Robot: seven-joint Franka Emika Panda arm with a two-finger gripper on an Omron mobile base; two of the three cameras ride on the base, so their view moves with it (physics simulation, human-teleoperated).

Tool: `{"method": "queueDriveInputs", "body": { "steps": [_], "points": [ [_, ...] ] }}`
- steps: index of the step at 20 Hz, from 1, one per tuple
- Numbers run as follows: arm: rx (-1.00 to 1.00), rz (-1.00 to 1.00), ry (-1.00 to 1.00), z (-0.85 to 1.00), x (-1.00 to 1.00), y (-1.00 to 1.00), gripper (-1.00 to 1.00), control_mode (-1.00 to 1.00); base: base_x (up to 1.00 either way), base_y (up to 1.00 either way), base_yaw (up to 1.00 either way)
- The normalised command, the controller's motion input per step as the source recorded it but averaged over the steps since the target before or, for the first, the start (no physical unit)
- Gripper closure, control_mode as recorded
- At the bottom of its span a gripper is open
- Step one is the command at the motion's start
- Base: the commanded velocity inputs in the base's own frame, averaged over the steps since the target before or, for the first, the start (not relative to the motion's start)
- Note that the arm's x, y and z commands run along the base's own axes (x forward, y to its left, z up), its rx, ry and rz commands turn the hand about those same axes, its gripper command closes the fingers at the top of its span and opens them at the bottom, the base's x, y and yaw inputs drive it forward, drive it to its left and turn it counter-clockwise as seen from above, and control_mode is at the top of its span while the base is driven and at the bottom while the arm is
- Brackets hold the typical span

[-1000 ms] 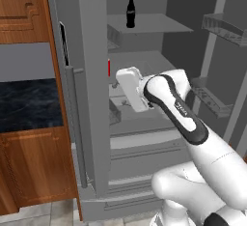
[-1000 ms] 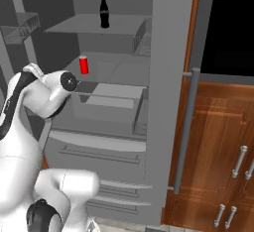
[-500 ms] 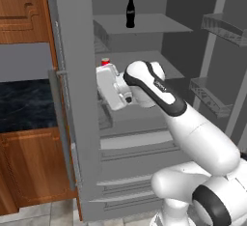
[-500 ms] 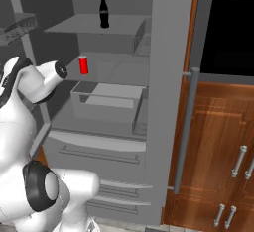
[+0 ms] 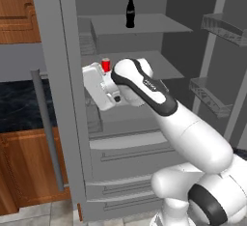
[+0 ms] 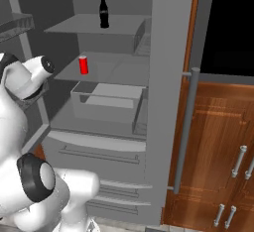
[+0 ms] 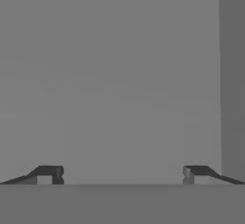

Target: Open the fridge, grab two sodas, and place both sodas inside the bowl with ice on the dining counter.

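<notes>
Pincer was wide open and held nothing inside the open fridge, so next it needed to reach the red can.

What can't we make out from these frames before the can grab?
- Pincer: the hand view shows its open tips against plain grey, so what it faces is unclear. In the left base view the white hand hides the tips.
- Red can: its lower part is hidden behind the hand in the left base view.
- Black bottle: label too small to read.
- Fridge bottom: cut off by the robot's body in the right base view.
</notes>
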Motion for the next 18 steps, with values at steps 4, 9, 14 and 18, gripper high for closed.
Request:
{"method": "queueDriveInputs", "body": {
  "steps": [4, 9, 14, 18],
  "points": [
    [0.00, 0.00, -0.08, 0.00, -0.11, -0.71, -1.00, -1.00, 0.00, 0.00, 0.00],
    [-0.06, -0.06, -0.10, 0.08, -0.03, -0.84, -1.00, -1.00, 0.00, 0.00, 0.00],
    [-0.19, -0.17, -0.18, 0.04, -0.22, -0.75, -1.00, -1.00, 0.00, 0.00, 0.00],
    [-0.23, -0.18, -0.20, 0.00, -0.35, -0.71, -1.00, -1.00, 0.00, 0.00, 0.00]
  ]
}}
